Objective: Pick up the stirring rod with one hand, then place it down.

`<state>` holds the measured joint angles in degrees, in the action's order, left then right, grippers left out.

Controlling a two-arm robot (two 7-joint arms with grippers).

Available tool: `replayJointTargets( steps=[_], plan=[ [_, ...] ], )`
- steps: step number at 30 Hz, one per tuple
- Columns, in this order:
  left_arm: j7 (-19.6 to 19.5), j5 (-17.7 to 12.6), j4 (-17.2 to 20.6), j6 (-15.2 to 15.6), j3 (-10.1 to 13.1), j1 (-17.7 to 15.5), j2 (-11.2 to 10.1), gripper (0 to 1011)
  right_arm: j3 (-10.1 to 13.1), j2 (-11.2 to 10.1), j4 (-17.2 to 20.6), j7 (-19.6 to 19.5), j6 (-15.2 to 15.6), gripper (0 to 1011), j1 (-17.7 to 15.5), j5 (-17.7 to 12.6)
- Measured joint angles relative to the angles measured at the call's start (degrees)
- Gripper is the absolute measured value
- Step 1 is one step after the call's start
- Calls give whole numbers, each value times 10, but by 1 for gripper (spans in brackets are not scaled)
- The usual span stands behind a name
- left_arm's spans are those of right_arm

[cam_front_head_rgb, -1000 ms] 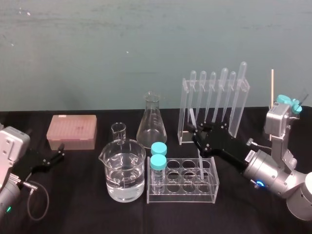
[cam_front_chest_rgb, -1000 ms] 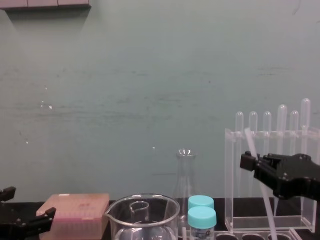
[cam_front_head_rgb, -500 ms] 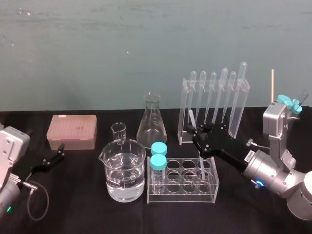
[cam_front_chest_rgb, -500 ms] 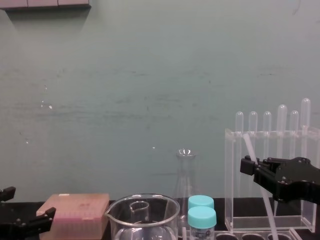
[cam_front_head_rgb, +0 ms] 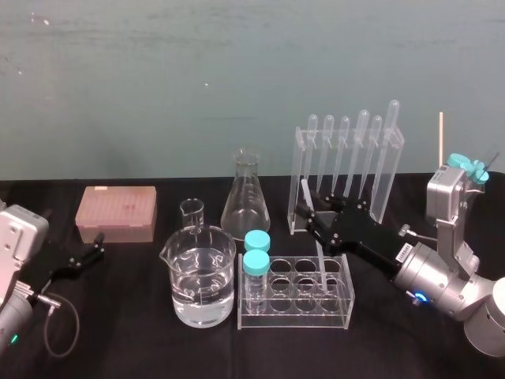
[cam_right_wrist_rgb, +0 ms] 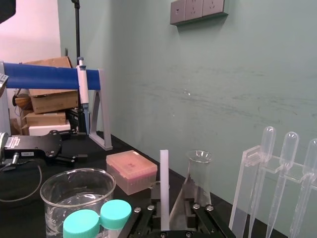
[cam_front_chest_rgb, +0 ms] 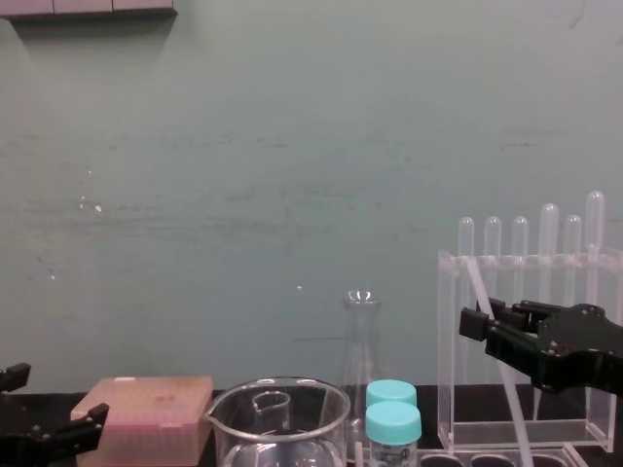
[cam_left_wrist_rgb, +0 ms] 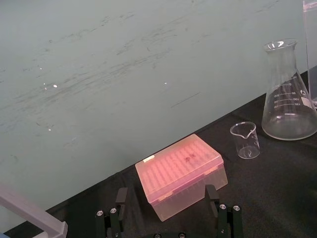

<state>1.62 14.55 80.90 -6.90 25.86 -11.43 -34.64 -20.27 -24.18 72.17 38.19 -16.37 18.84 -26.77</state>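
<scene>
In the head view, your right gripper [cam_front_head_rgb: 314, 215] has slid toward the left of the frame over the past second. It now sits at centre right, in front of the lower part of the clear pipette rack [cam_front_head_rgb: 300, 181]. Its jaws are opening on the stirring rod [cam_front_head_rgb: 322, 267], which leans more than it did: the top end tips left, while the lower end is down among the wells of the clear tube rack [cam_front_head_rgb: 296, 312]. I cannot tell whether that end touches the bottom of a well. The left gripper [cam_front_head_rgb: 83, 259] has not moved; it is parked at the lower left with its jaws apart. In the left wrist view, those spread fingers face the pink tip box [cam_left_wrist_rgb: 181, 173], with the small beaker [cam_left_wrist_rgb: 244, 140] and the Erlenmeyer flask [cam_left_wrist_rgb: 289, 99] beyond. In the right wrist view, the rod stands straight up between the opening fingers. In the chest view, at the right edge, the gripper sits a little lower and further left than it did a second ago, and the rod slants down to the lower right. You are letting go, then, and I judge the rod's foot is still in the tube rack, so watch that it does not lever against a well.
</scene>
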Motion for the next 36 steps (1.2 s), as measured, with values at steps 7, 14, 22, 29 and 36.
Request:
replayJointTargets(
  steps=[7, 14, 22, 29, 36],
  plan=[
    [0, 0, 0, 0, 0, 0, 0, 1000, 0, 0, 0, 0, 0, 472, 0, 0],
    [0, 0, 0, 0, 0, 0, 0, 1000, 0, 0, 0, 1, -1, 718, 0, -1],
    [0, 0, 0, 0, 0, 0, 0, 1000, 0, 0, 0, 1, -1, 932, 0, -1],
    [0, 0, 0, 0, 0, 0, 0, 1000, 12, 4, 5, -1, -21, 1003, -1, -7],
    [0, 0, 0, 0, 0, 0, 0, 1000, 53, 15, 31, -64, -53, 1003, -14, 1]
  ],
)
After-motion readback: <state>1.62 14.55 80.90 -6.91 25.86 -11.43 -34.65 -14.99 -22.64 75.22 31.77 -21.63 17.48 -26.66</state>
